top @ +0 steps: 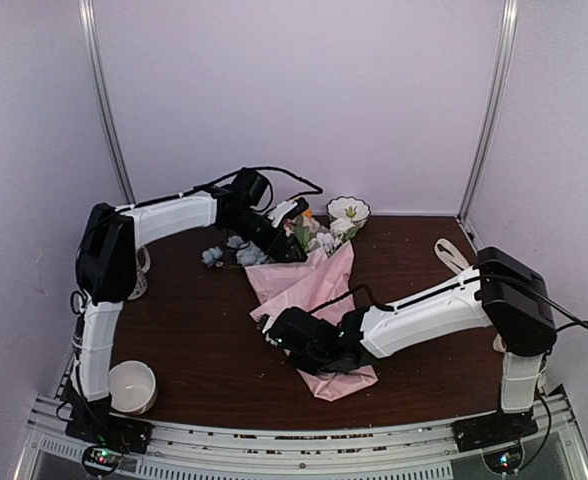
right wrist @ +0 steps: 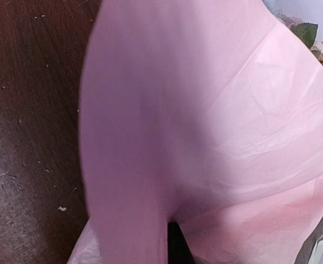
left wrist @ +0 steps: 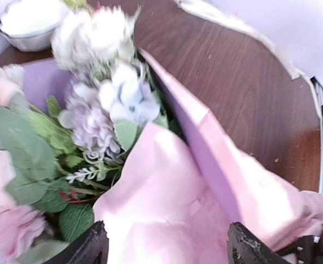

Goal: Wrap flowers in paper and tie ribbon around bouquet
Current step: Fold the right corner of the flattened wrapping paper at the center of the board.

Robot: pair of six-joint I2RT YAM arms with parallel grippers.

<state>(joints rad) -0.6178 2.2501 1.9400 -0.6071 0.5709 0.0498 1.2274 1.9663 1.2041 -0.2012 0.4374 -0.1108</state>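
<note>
We see the bouquet [top: 314, 290] lying mid-surface [top: 194, 330], with its flowers [top: 319, 238] toward 12 o'clock and the tail of the pink paper [top: 339, 380] toward 6 o'clock. Our left claw [left wrist: 167, 245] hovers at the bloom end, its fingers [left wrist: 93, 247] well apart with paper between them. Our right claw [top: 277, 335], at 7 o'clock of the bouquet, is pressed together, pinching a fold of the paper. The ribbon [top: 452, 255] lies apart at 3 o'clock. Loose pale blue blooms [top: 214, 256] lie at 10 o'clock.
</note>
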